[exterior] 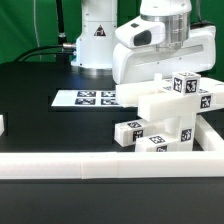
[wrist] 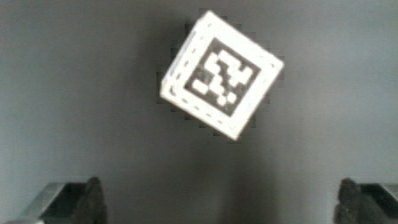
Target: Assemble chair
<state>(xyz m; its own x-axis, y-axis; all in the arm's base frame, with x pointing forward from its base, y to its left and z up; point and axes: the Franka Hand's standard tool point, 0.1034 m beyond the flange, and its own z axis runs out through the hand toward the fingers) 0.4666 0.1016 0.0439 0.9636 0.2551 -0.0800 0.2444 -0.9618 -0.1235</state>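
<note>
Black table (exterior: 40, 110), dark backdrop and green curtain behind. Nearest the exterior camera: long white border rail (exterior: 90, 166) across the front, turning up the exterior view's right.

Just behind the rail: cluster of white chair parts (exterior: 165, 115), tagged; small blocks low, two bars raised and jutting toward the exterior view's left, tagged posts upright at their far end. Parts touching or stacked; exact joints not discernible.

Further back: marker board (exterior: 92, 97) flat on the table. Beyond: arm base, with wrist housing behind the cluster.

Gripper (wrist: 221, 203): fingers spread wide, both tips visible at the frame edge in the wrist view, nothing between them. Released, holding nothing.

Single tagged white block (wrist: 222, 74) seen in the wrist view, lying on dark surface, well apart from the fingertips, ahead of the open jaws and turned diagonally to the line between the fingers. Judged: wrist rotation needed before closing. Which chair part this is: cannot tell.
</note>
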